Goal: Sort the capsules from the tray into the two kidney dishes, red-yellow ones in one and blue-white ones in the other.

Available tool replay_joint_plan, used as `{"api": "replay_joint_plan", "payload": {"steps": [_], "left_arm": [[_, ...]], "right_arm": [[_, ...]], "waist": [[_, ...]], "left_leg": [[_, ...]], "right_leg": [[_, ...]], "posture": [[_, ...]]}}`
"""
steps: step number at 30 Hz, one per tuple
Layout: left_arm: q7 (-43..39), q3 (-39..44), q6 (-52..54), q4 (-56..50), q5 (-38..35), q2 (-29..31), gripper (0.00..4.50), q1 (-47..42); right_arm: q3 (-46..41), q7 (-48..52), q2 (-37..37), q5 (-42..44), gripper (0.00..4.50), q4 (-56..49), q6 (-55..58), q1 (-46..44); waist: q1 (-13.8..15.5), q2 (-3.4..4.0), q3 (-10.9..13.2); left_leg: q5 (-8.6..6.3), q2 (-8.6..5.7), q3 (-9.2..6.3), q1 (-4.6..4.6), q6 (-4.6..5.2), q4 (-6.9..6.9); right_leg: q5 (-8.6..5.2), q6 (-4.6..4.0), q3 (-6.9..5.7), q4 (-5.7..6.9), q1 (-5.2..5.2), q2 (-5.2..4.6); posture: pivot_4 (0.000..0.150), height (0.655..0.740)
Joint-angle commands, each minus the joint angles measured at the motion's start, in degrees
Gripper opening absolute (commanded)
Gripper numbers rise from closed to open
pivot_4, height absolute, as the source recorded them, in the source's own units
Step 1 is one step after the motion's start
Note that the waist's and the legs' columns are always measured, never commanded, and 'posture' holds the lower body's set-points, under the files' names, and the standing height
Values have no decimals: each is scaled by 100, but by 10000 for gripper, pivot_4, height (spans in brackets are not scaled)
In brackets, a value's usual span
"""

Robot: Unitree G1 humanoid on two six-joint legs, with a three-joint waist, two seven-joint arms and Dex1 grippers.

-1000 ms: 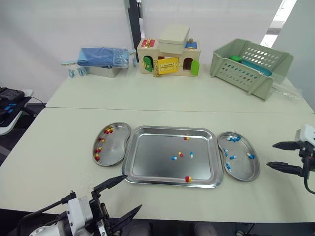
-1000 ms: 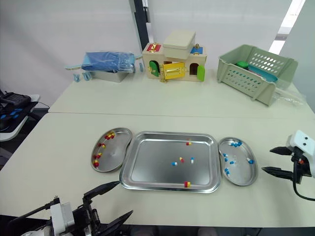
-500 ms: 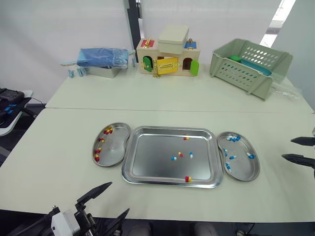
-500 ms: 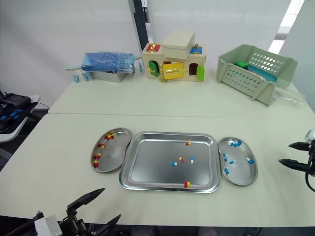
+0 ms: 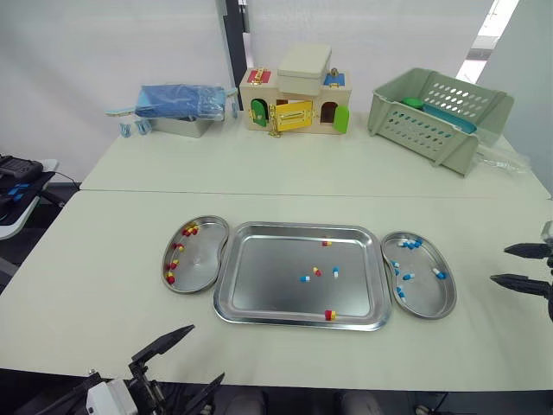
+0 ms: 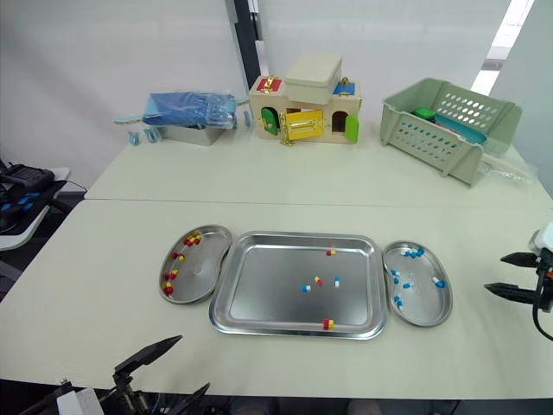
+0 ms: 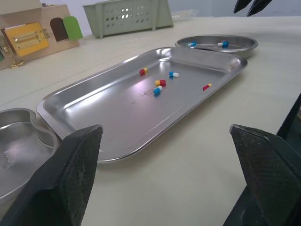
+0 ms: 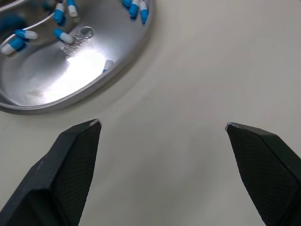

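A steel tray [image 5: 259,294] lies mid-table holding a few loose capsules: a red-yellow one [image 5: 327,244] at the far side, a blue-white one [image 5: 305,278] in the middle, and a red-yellow one [image 5: 330,315] by the near rim. The left kidney dish [image 5: 204,256] holds red-yellow capsules. Blue-white capsules lie in the right kidney dish [image 5: 429,298]. My left gripper [image 5: 207,353] hangs open at the table's near edge, short of the tray. To the right of the right dish, my right gripper [image 5: 499,264] stands open over bare table, empty.
At the back stand a wooden toy house [image 5: 294,104], a green slotted basket [image 5: 436,112] and a blue bundle on a metal box [image 5: 181,104]. A seam [image 5: 130,191] crosses the table behind the tray.
My left gripper has dropped back toward the near table edge, away from the tray. The right gripper has drawn off to the right, farther from the right dish.
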Motion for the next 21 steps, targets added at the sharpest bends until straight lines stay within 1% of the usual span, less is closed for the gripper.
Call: {"api": "replay_joint_plan", "payload": {"steps": [1,5,7,9,13,15,17,21], "left_arm": [[-44,-51,6,-32,-126,35,45000,-19],[-67,-65,268,-91,-326,105,45000,-85],[-148,-86,362,-113,-411,158,45000,-116],[-217,-103,437,-76,-441,203,45000,-187],[-453,-169,377,130,-419,231,45000,-450],[-502,-166,377,231,-421,206,45000,-549],[-546,-189,375,294,-408,179,45000,-621],[-636,-257,309,376,-394,113,45000,-685]], "right_arm": [[-211,194,-150,432,44628,-1108,466,146],[-25,-15,12,899,44628,-2801,1159,217],[263,-267,219,1104,44628,-3516,1465,-64],[650,-542,447,1187,44628,-3998,1770,-481],[1698,-982,1046,987,44628,-4552,2181,-1330],[2133,-1180,1324,862,44628,-4668,2386,-1660],[2595,-1393,1697,687,44628,-4691,2521,-1971],[3691,-1739,2367,-57,44628,-4464,2537,-2460]], "waist": [[-1,1,0],[1,3,-1],[-1,2,0],[-2,-2,2],[9,-8,5],[8,-9,5],[8,-11,6],[-1,-12,6]], "left_leg": [[0,0,0,0,0,0],[0,1,-2,-1,0,0],[0,1,-4,-1,0,0],[0,2,-7,0,0,0],[0,1,-12,-6,-2,1],[0,1,-17,-6,-2,0],[0,1,-18,-9,-2,0],[0,2,-23,-8,-2,0]], "right_leg": [[0,0,-1,0,0,0],[0,0,-2,1,-1,0],[0,0,-4,1,0,1],[0,1,-6,1,0,1],[0,0,-12,-2,-1,2],[0,0,-15,-1,-2,2],[0,0,-16,-2,-3,3],[0,0,-18,2,-7,4]], "posture": [[1500,7400],[1500,7400],[1500,7400],[1500,7400],[1500,7400],[1500,7400],[1500,7400],[1500,7400]]}}
